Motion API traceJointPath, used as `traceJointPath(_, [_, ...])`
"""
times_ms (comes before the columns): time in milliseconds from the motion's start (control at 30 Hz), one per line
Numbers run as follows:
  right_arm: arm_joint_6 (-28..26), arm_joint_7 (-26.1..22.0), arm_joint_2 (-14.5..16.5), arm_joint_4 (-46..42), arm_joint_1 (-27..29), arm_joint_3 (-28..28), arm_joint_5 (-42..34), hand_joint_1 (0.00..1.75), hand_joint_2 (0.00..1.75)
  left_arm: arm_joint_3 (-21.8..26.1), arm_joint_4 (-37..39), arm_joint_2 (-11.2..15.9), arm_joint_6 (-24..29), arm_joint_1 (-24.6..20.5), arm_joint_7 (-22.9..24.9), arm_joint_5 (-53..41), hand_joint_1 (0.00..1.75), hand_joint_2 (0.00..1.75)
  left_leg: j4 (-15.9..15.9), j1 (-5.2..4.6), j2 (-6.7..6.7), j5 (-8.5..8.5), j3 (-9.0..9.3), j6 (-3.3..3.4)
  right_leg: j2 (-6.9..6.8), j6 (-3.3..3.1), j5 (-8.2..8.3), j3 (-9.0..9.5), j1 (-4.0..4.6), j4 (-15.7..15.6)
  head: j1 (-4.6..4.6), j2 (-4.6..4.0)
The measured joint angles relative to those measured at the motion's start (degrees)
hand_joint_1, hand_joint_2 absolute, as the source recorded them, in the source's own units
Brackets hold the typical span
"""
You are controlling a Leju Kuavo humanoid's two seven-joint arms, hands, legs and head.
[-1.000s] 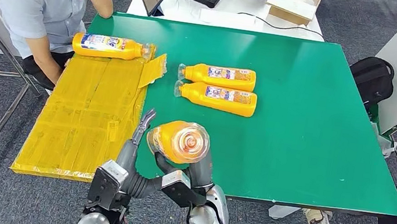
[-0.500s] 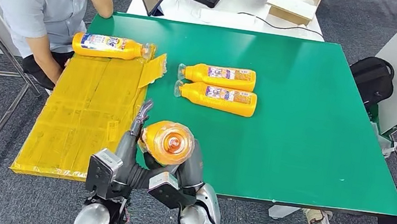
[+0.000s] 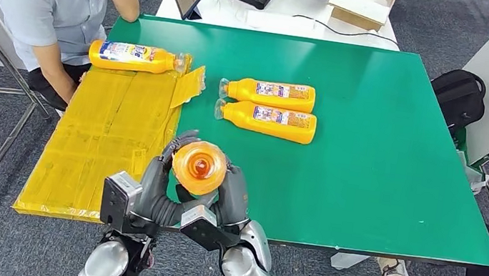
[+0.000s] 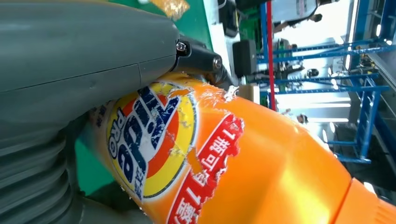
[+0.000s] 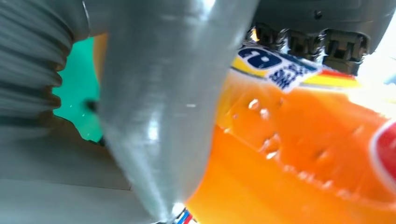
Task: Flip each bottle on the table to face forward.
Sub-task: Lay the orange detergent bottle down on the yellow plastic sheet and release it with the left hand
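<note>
You have both hands on one orange bottle [image 3: 199, 166], held upright above the green table's [image 3: 382, 164] near edge at about 7 o'clock, cap toward the head camera. Your left hand [image 3: 159, 173] wraps its left side, your right hand [image 3: 232, 193] grips the other. Two more bottles [image 3: 269, 107] lie side by side toward 12 o'clock; a fourth bottle [image 3: 134, 57] rests on the yellow sheet [image 3: 108, 140] at 10 o'clock.
</note>
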Motion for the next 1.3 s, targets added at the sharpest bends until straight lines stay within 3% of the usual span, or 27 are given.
traceJointPath(100, [0.31,-0.55,-0.02,0.10,0.02,0.07,-0.69,0.17,1.75,0.43,0.29,0.03,-1.49,-0.31,0.46,1.50,1.75,1.75,0.00,0.00,0.00,0.00,0.00,0.00,0.00,0.00,0.00,0.00,0.00,0.00,0.01,0.00])
traceJointPath(267, [0.38,-0.61,-0.02,0.13,0.01,0.07,-1.02,0.00,1.75,0.51,0.73,0.03,-2.24,-0.58,0.83,2.03,1.75,1.75,0.00,0.00,0.00,0.00,0.00,0.00,0.00,0.00,0.00,0.00,0.00,0.00,0.02,0.00])
traceJointPath(500, [0.24,-0.64,-0.02,0.29,0.01,0.07,-1.09,0.00,1.75,0.49,1.44,0.01,-1.93,-1.09,1.33,1.93,1.75,1.75,0.00,0.00,0.00,0.00,0.00,0.00,0.00,0.00,0.00,0.00,0.00,0.00,0.01,0.00])
traceJointPath(633, [-1.13,-1.05,-0.02,0.44,-0.01,0.07,-0.79,0.00,0.00,0.42,1.75,-0.01,-1.61,-1.37,1.54,2.07,1.75,1.75,0.00,0.00,0.00,0.00,0.00,0.00,0.00,0.00,0.00,0.00,0.00,0.00,0.01,0.00])
traceJointPath(933, [-4.93,-3.89,-0.14,0.57,0.82,0.25,-0.59,0.00,0.00,2.11,1.88,0.46,8.27,-3.30,0.47,-5.28,1.75,1.75,0.00,0.00,0.00,0.00,0.01,0.00,0.00,0.00,0.00,-0.01,0.00,0.00,0.02,0.00])
traceJointPath(1300, [-7.14,-4.20,-0.32,-1.40,2.71,1.43,-2.05,0.00,0.00,11.17,4.33,0.17,9.79,-6.04,-0.49,0.48,1.75,1.75,0.00,0.01,0.02,0.04,0.00,-0.03,0.01,0.00,0.01,-0.03,0.00,0.01,0.03,0.00])
